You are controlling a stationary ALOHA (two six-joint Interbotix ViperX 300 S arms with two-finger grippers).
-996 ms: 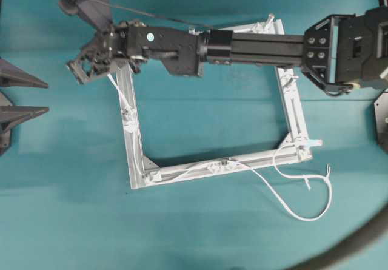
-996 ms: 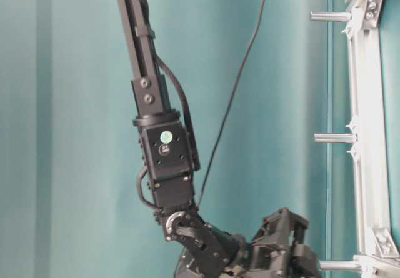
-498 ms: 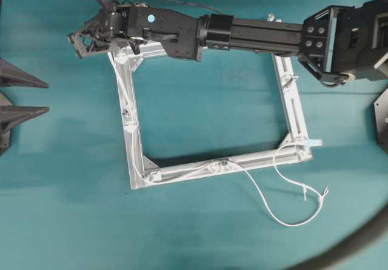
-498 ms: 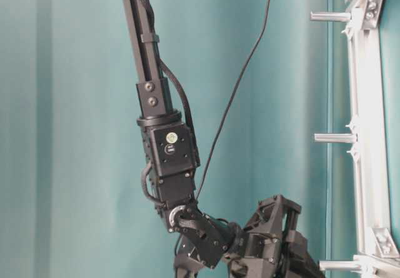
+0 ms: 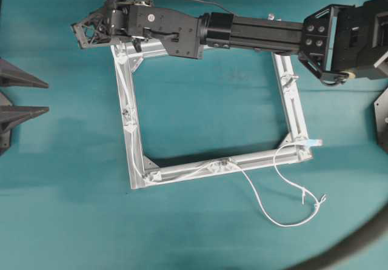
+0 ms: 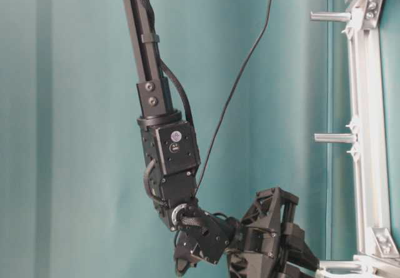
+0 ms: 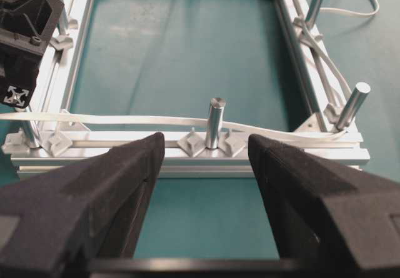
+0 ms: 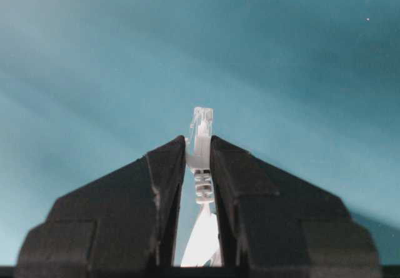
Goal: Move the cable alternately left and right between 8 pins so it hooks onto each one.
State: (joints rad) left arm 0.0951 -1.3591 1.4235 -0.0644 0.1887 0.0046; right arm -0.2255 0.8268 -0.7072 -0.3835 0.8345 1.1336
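A: Where is the right arm (image 5: 254, 33)?
B: It reaches flat across the top of the frame (image 5: 291, 109), all the way to the far left corner. Its fingers (image 8: 165, 184) pinch the plug end of the cable (image 8: 201, 134).
A: And the left fingers (image 7: 112, 190)?
B: Spread wide apart, holding nothing, high by the near rail.
A: Where does the cable go?
B: Along the left and bottom rails past the pins (image 7: 215, 122), then it loops loose on the tabletop (image 5: 200, 227).
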